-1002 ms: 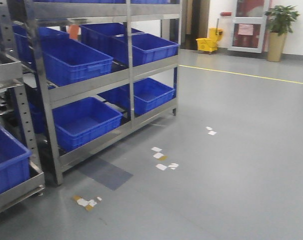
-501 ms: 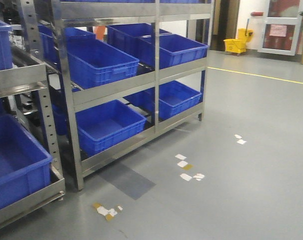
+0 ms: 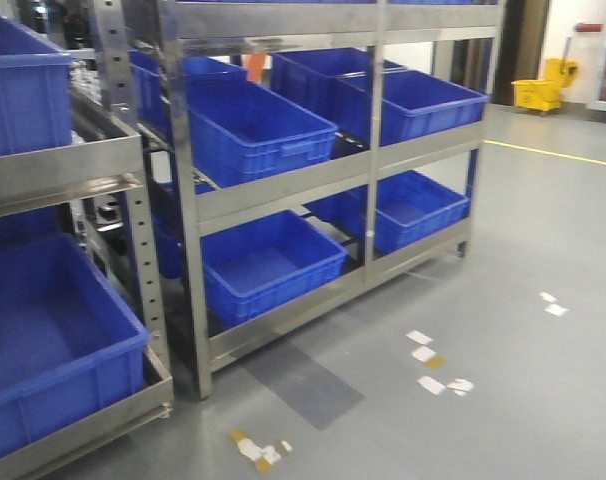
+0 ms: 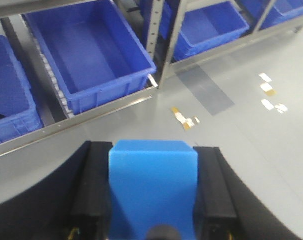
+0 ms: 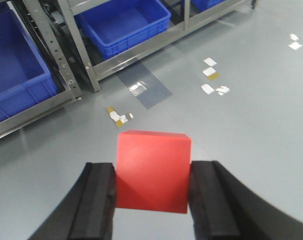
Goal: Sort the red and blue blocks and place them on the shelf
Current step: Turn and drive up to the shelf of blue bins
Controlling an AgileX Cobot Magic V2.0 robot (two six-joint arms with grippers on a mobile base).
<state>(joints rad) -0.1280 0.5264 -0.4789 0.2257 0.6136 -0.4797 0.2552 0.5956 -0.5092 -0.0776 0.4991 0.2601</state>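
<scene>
The left hand [image 4: 154, 156] is closed on the blue block [image 4: 152, 190] and the right hand [image 5: 152, 172] on the red block [image 5: 150, 155], both above the floor [image 5: 251, 100] near the shelf [image 3: 283, 188]. The carrying step seems in hand. Next, each block needs bringing up to a shelf level for release.

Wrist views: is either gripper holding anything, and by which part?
Left gripper holds the blue block, right gripper the red block, each pinched by two opposite side faces between the jaws.

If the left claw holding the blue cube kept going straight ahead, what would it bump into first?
Probably the grey floor just in front of the shelf, or else its lowest blue bin; depth is hard to judge.
</scene>
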